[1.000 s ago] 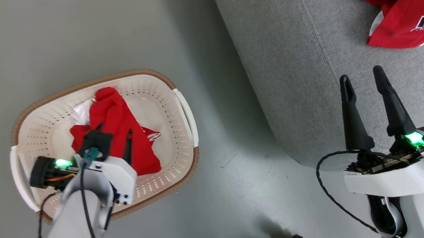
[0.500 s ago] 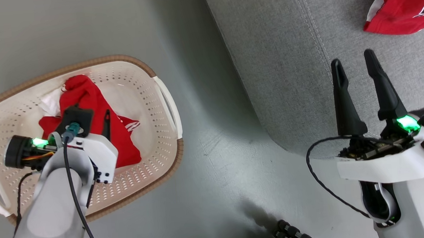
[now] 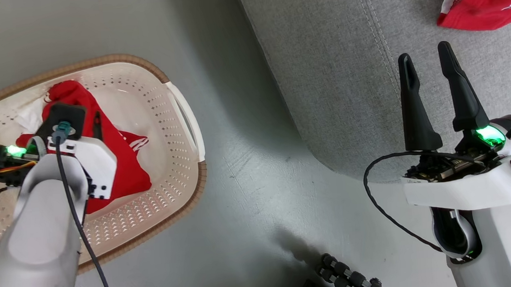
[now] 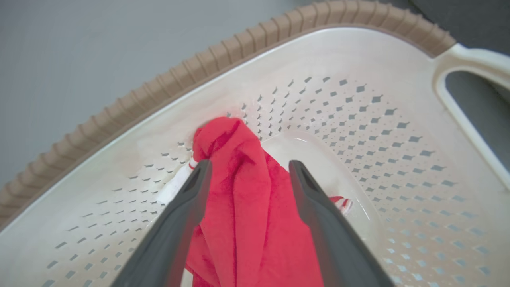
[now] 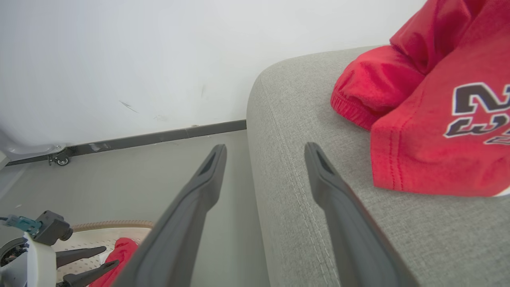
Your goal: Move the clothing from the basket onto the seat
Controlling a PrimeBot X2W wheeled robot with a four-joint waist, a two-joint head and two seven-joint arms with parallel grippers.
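Observation:
A red garment with white trim lies in the cream basket, which stands on the floor at my left. My left gripper reaches down into the basket and is open. Its two dark fingers stand on either side of a raised fold of that garment. In the head view the white wrist covers most of it, and one finger shows. More red clothing with dark lettering lies on the grey seat. My right gripper is open and empty over the seat's near edge.
Grey floor separates the basket from the seat's rounded corner. A white wall with a dark skirting strip runs behind, with a small caster at its foot. A black ribbed cable lies at the bottom edge.
The whole head picture has slid left and up, so the camera moved. My left gripper stays over the red garment in the basket. The right gripper keeps its open pose.

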